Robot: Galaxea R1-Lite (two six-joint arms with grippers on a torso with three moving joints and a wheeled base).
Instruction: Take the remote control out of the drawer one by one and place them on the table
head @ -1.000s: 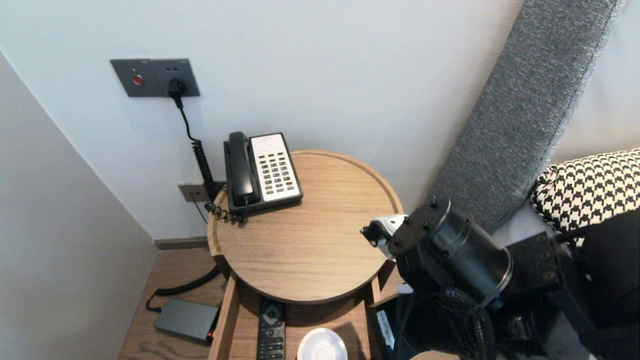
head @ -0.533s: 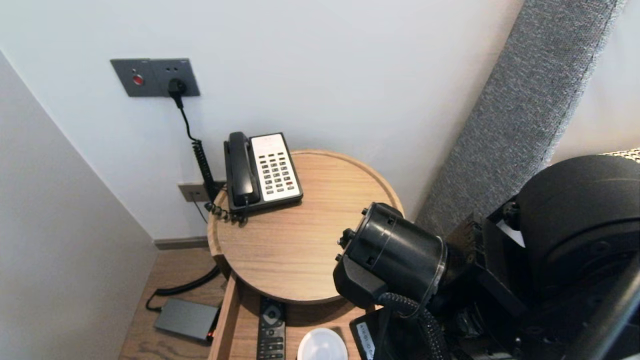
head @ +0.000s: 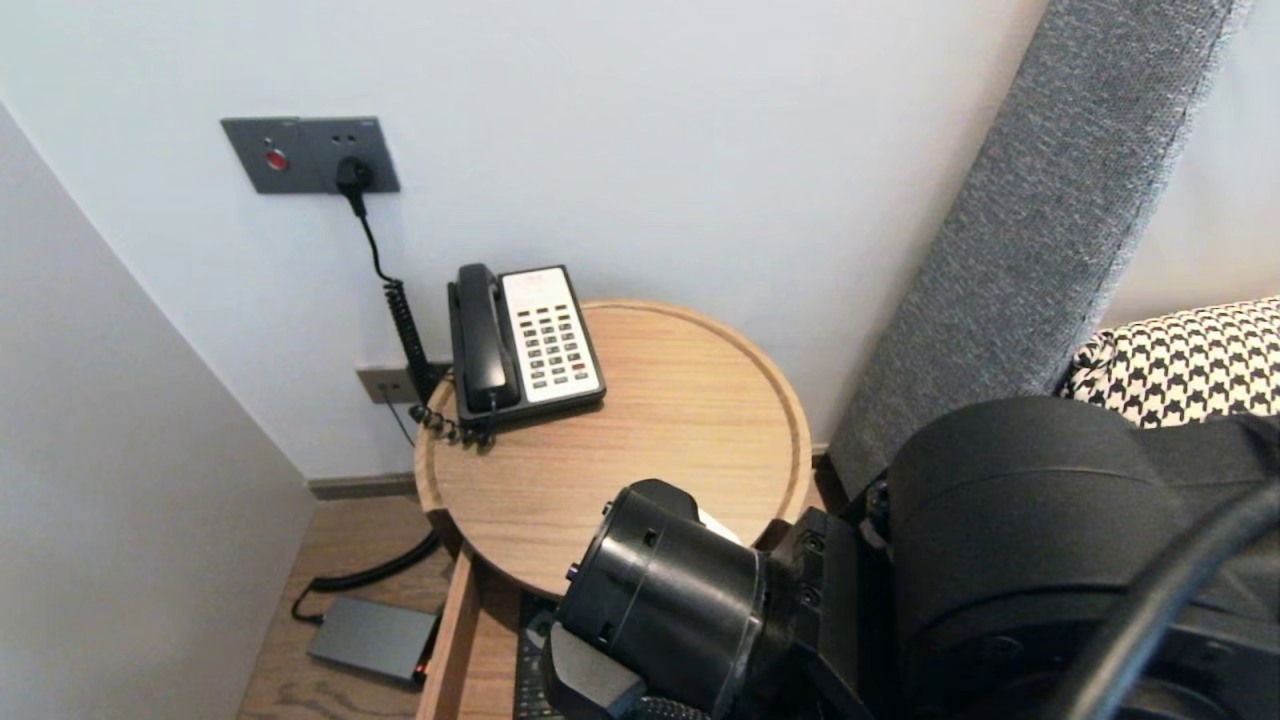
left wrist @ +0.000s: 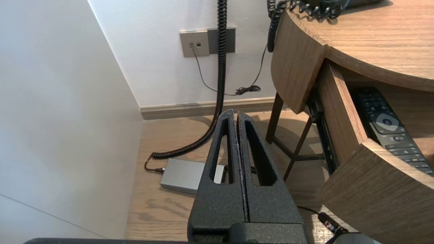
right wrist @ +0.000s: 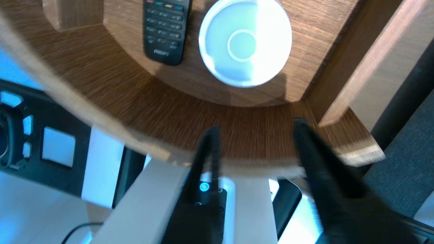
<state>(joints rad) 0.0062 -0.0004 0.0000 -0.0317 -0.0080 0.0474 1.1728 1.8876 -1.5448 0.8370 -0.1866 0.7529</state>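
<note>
At the far left the left gripper (left wrist: 236, 115) hung low beside the table (left wrist: 373, 40), idle, its fingers pressed together with nothing between them; under it a grey box (left wrist: 183, 174) lay on the floor. On the table top the phone (head: 525, 340) stood close to the wall, well apart from both arms. Below the top the drawer (right wrist: 142, 101) was pulled out. A remote (right wrist: 166, 28) lay in it along its left wall, and just beside the remote (the two did not touch, as far as I could see) a white saucer (right wrist: 244, 42) lay flat on the drawer's floor. The right gripper (right wrist: 256, 125) was over the curved front of the drawer, looking down, with its fingers about half apart and empty. The saucer was near, just past the tips, not between them. In the head view the right arm (head: 680, 620) hid the saucer. I judged this step to be the approach to the saucer, before any contact. The next move would call for carrying the gripper further over the drawer and opening it wider, because the saucer looked broader than the gap. Being flat and low, it probably must be taken by its rim, with care not to push the remote.
</note>
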